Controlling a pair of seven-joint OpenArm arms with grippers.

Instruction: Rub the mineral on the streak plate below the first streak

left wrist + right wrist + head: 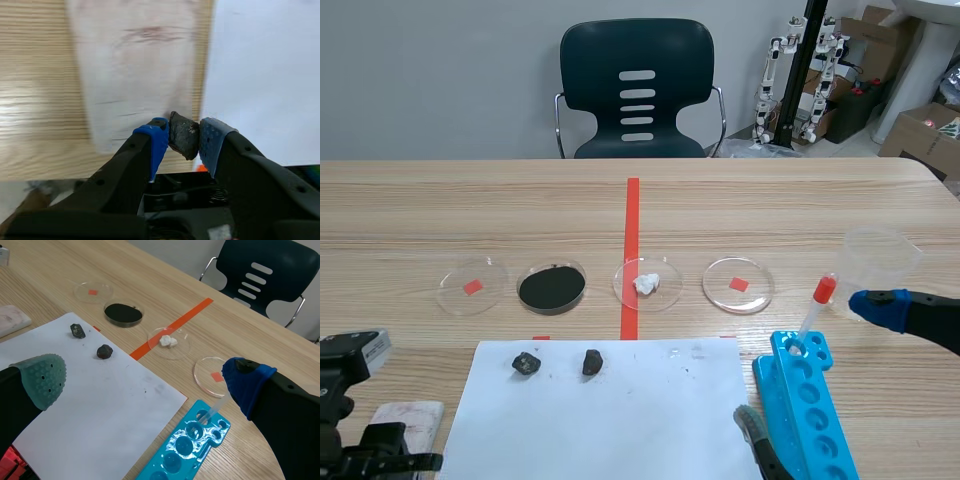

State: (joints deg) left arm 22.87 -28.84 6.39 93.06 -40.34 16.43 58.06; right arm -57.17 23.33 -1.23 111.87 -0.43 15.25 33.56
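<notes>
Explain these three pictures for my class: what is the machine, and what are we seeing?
A robot with two black arms, each ending in a two-fingered gripper. The wide picture looks out from between the arms; the others come from wrist cameras. The left gripper is shut on a dark mineral piece over the white streak plate, which bears a reddish streak. The right gripper is open. The table holds a paper sheet with two more mineral pieces, four petri dishes, a blue tube rack and a plastic cup.
</notes>
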